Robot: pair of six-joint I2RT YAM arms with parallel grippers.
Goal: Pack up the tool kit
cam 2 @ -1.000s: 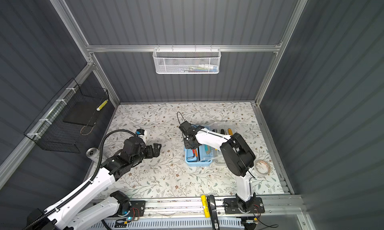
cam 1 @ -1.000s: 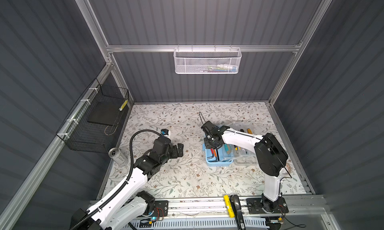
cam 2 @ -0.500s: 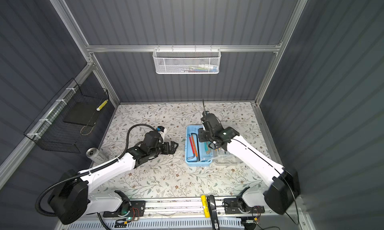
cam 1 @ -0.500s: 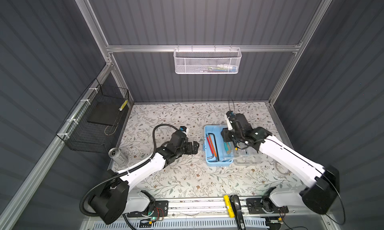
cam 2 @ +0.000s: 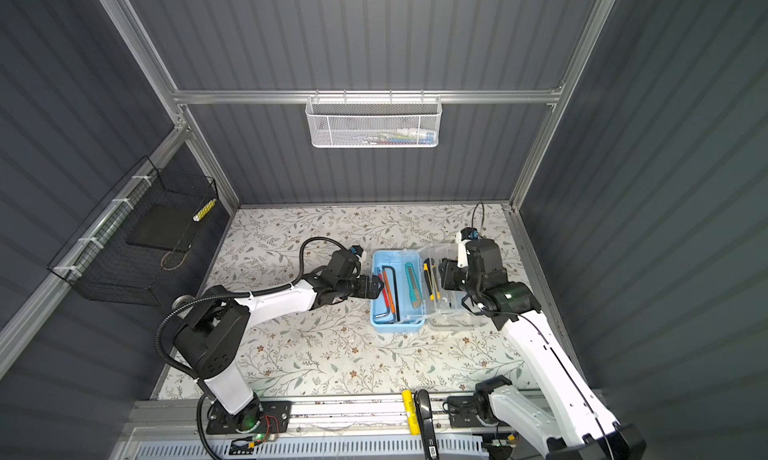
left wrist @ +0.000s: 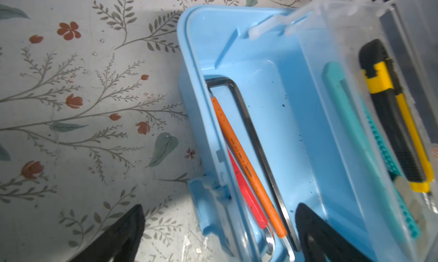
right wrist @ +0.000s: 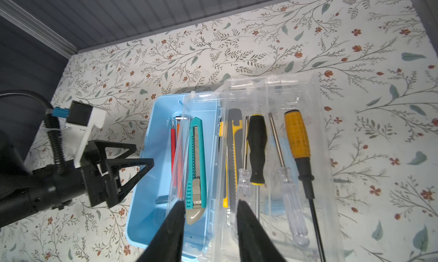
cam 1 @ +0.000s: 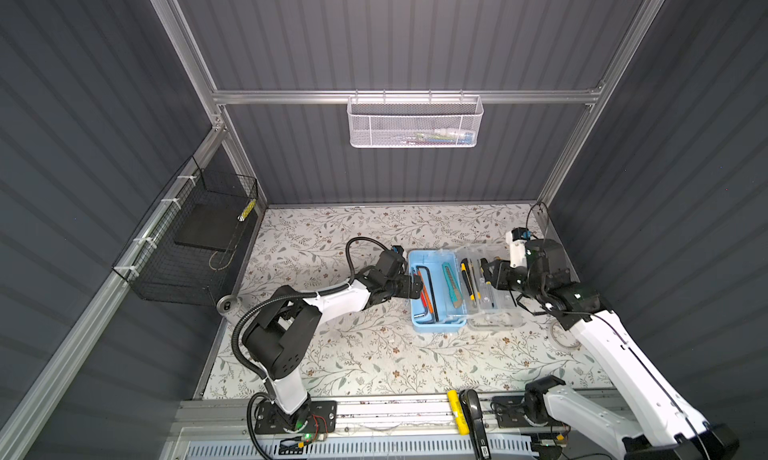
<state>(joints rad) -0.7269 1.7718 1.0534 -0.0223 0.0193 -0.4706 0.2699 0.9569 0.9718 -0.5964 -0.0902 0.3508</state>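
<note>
Tool kit box: light blue, lid-less, resting on the floral tabletop right of centre. Inside, along its left wall, lie a black hex key, an orange one and a red one. A teal utility knife lies in the part of the clear tray that overhangs the box.

Clear tray: set against the box's right side, its near edge overlapping the box rim. It carries the teal utility knife, a yellow-and-black utility knife, a black-handled screwdriver, a yellow-handled screwdriver and two clear-handled ones.

Left end effector: spread fully, empty, positioned at the box's left wall. One finger is over the box interior, the other over the tabletop outside.

Right end effector: fingers part-way apart, nothing pinched. It hangs above the line where tray and box meet; it touches neither
</note>
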